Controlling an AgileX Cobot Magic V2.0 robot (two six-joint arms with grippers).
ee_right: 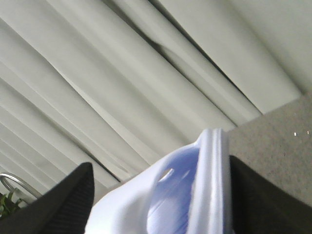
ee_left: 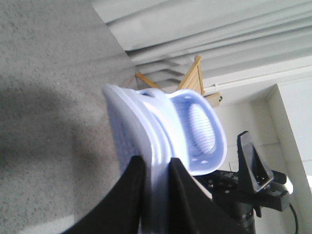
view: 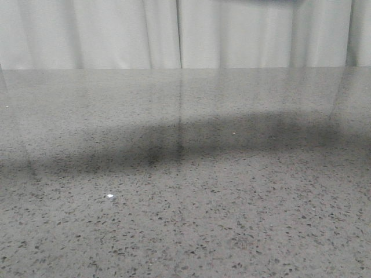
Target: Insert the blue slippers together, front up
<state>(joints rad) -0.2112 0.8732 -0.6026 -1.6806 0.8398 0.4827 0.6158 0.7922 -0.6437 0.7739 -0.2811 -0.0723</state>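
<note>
Each of the blue slippers is off the counter and up in the air, one per arm. The left slipper (ee_left: 161, 131) shows best in the left wrist view: very pale, its ribbed footbed and wide strap turned toward the far side, its thick sole edge pinched between the two dark fingers (ee_left: 130, 195) of the left hand (ee_left: 156, 187). The right slipper (ee_right: 185, 195) fills the lower part of the right wrist view, a strap hole visible on its side. The right hand (ee_right: 158, 204) has one dark finger (ee_right: 68, 204) standing clear of the slipper and the other (ee_right: 263, 195) lying against its sole edge, so I cannot tell whether it truly grips or only cradles the slipper.

The step in hand, as I judge it, is bringing the two together so that one slides into the other with the toes up. To do it well, the straps should be lined up along one axis first, both soles facing the same way, then one toe fed under the other strap slowly (foam like this will likely flex and catch rather than glide). The left pinch sits near one edge, so the slipper may pivot if pushed hard.

The front view shows only the speckled grey counter (view: 185, 220) and pale curtains (view: 174, 35); neither slippers nor arms appear there. No container is visible in any view.
</note>
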